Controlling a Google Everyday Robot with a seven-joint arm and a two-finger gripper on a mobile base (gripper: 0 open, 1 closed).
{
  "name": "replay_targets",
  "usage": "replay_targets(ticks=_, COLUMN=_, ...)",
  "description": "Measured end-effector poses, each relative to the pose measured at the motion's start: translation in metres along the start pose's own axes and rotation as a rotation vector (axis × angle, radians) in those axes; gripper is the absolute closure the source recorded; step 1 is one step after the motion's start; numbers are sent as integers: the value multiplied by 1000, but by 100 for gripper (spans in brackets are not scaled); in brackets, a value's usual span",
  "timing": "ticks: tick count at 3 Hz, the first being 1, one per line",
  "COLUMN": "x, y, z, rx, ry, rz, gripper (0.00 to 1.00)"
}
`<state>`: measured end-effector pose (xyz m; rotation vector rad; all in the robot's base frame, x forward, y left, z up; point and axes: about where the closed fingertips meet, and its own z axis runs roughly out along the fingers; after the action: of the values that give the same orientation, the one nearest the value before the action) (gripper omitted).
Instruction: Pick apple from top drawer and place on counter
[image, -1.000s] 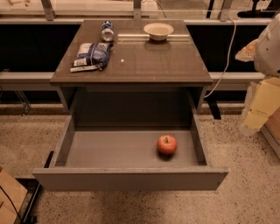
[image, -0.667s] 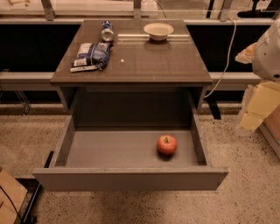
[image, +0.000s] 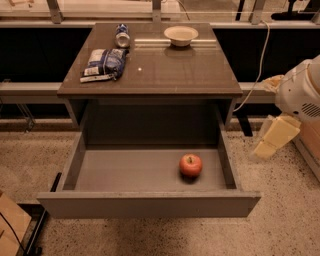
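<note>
Top drawer (image: 150, 205) stands wide open, apple (image: 190, 165) on its floor, right of centre, toward the near side. Gripper (image: 265, 146) hangs out right, beside the drawer, well apart from the apple. Counter (image: 165, 72) carries 1 bowl (image: 181, 35), 1 can (image: 122, 35), 1 snack bag (image: 104, 64).

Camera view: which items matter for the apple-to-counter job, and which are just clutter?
Job:
apple, in the open top drawer
counter
gripper, off to the right of the counter, outside the drawer

Lying about, all on the counter:
bowl
can
snack bag
</note>
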<state>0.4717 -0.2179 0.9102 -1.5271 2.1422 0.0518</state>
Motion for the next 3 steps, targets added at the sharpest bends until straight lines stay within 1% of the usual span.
replay_targets(ticks=1, x=0, y=0, z=0, rx=0, ry=0, rz=0, gripper=0)
replay_targets(ticks=2, x=-3, y=5, z=25, rx=0, ry=-54, rz=46, gripper=0)
replay_targets(ticks=3, x=-13, y=6, z=73, rx=-19, ry=-124, rz=57, gripper=0)
